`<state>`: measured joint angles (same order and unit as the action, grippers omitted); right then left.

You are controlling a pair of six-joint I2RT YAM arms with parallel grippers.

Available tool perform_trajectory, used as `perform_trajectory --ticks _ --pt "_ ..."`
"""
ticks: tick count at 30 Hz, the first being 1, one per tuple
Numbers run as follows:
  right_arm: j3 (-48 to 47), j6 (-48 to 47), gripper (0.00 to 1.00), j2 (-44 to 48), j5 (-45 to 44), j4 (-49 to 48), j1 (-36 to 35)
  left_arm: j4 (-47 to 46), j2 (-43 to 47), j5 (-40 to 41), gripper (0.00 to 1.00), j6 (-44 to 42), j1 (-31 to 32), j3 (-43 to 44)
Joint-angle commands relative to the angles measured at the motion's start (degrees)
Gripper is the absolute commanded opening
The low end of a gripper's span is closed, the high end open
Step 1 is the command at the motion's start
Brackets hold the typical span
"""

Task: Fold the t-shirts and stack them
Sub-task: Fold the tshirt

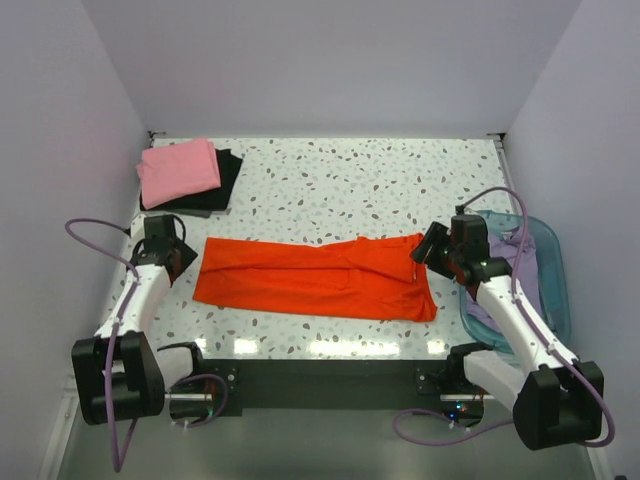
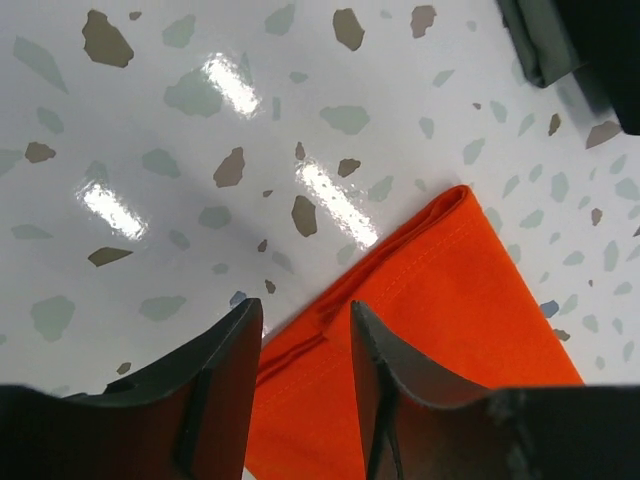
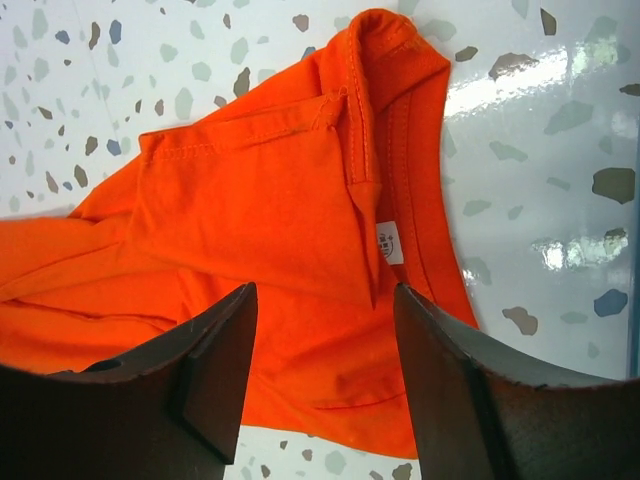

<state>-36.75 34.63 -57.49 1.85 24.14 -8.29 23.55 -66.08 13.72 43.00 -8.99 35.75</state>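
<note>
The orange-red t-shirt [image 1: 315,278] lies flat on the table, folded into a long strip running left to right. My left gripper [image 1: 180,258] is open just above its left hem corner; in the left wrist view the fingers straddle the hem edge [image 2: 305,325] of the shirt [image 2: 450,300]. My right gripper [image 1: 427,250] is open over the collar end; in the right wrist view it [image 3: 325,300] hovers over the shirt [image 3: 250,190] near the white neck label [image 3: 388,243]. A folded pink t-shirt [image 1: 178,170] lies on a folded black t-shirt [image 1: 228,182] at the back left. A pale lavender t-shirt [image 1: 520,258] lies in the basket.
The translucent blue basket [image 1: 556,270] stands at the right edge of the table, beside my right arm. White walls close in the table on the left, back and right. The black shirt's edge [image 2: 590,50] shows at the top right of the left wrist view.
</note>
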Motion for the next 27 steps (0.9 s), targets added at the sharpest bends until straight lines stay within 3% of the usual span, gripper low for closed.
perform_trajectory --ticks 1,5,12,19,24,27 --pt "-5.3 -2.6 0.6 -1.2 1.4 0.5 -0.1 -1.5 3.8 0.6 0.46 -0.6 -0.5 1.6" --pt "-11.9 -4.9 0.57 -9.7 -0.8 1.0 -2.9 -3.2 2.3 -2.6 0.43 -3.4 0.1 4.8" --pt "-19.8 -3.8 0.5 -23.2 -11.6 2.6 -4.4 -2.3 -9.8 5.6 0.36 -3.9 13.5 13.0" --pt "-23.3 -1.3 0.51 -33.2 -15.8 2.8 -4.4 -5.4 -21.5 3.5 0.26 -2.2 15.1 14.2" --pt "-25.4 0.3 0.5 -39.5 -16.0 2.2 -4.2 -6.9 -28.3 2.5 0.26 -1.9 15.2 16.4" --pt "-27.1 0.8 0.4 -43.0 -15.2 1.8 -3.9 -6.8 -32.0 2.9 0.25 -1.5 15.2 18.2"
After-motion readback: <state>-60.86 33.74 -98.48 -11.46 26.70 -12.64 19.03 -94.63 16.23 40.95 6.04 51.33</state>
